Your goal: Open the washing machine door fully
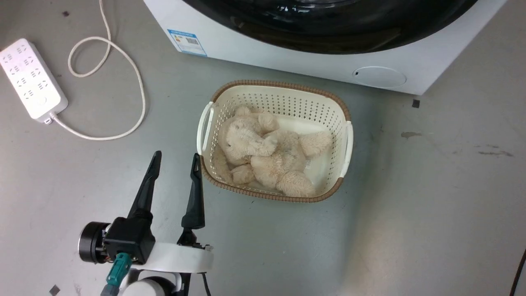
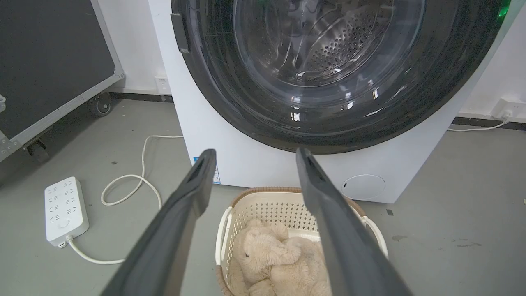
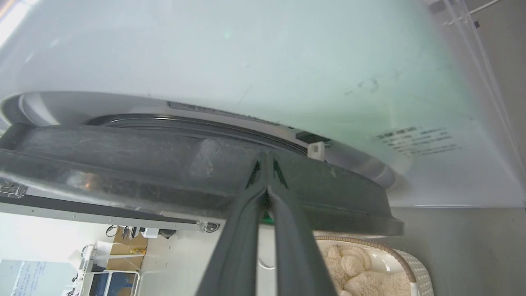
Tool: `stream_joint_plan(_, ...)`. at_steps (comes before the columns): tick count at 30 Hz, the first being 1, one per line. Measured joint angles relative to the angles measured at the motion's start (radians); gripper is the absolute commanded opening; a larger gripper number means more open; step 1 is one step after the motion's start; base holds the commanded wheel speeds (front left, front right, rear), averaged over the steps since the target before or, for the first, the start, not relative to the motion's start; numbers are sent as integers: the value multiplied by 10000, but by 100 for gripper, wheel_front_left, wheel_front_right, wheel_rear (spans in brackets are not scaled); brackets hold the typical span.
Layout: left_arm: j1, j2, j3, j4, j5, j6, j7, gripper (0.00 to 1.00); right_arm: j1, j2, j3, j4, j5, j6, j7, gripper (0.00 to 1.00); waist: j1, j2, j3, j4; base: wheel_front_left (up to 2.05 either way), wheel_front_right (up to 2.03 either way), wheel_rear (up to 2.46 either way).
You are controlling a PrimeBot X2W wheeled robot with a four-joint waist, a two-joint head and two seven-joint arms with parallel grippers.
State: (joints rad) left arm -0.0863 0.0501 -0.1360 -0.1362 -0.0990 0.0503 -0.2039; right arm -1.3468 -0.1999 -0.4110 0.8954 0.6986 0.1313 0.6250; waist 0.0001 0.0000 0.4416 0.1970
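Cream plastic basket [image 1: 283, 105], oblong with rounded corners, perforated walls, white side handles and a brown woven-look rim, standing on the grey floor [image 1: 411, 205] just in front of the washing machine [image 1: 263, 53]. It holds one beige plush bear [image 1: 267, 154] of shaggy pile, lying curled on the basket's bottom. The machine is a white, smooth-faced box bearing a blue label [image 1: 187, 42] at one lower corner and a small round white flap [image 1: 379, 77] at the other. The washing machine door [image 1: 328, 24] is a broad, glossy black disc on the machine's front, directly above the basket; in the left wrist view its bulging clear glass centre reveals the perforated steel drum [image 2: 341, 45] behind it. In the right wrist view the door's dark rim is seen edge-on, with a narrow gap between it and the white front. The left gripper [image 1: 176, 156] hangs beside the basket's near-left corner, its long, dark, tapering fingers [image 1: 146, 193] spread wide and holding nothing. The right gripper [image 3: 267, 164] has its fingers pressed together, tips meeting at the door's rim. A white power strip [image 1: 31, 78] with a looped white cable [image 1: 139, 90] lies on the floor, well apart from the basket.
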Motion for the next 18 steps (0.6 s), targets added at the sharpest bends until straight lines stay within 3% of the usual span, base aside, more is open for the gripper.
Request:
stream_joint_plan(9, -169, -2, -199, -111, -102, 102, -186, 100, -1153, -431, -272, 1016, 251, -2, 723, 0, 0, 0, 378, 254, 0, 0, 0)
stream_joint_plan(14, -194, 2, -334, -182, -184, 203, -274, 100, -1553, -696, -111, 1323, 460, -38, 2148, 0, 0, 0, 418, 314, 0, 0, 0)
stream_joint_plan(18, -189, -12, -374, -176, -182, 261, -368, 100, -1147, -546, -148, 1609, 823, -25, 2863, 0, 0, 0, 132, 271, 0, 0, 0)
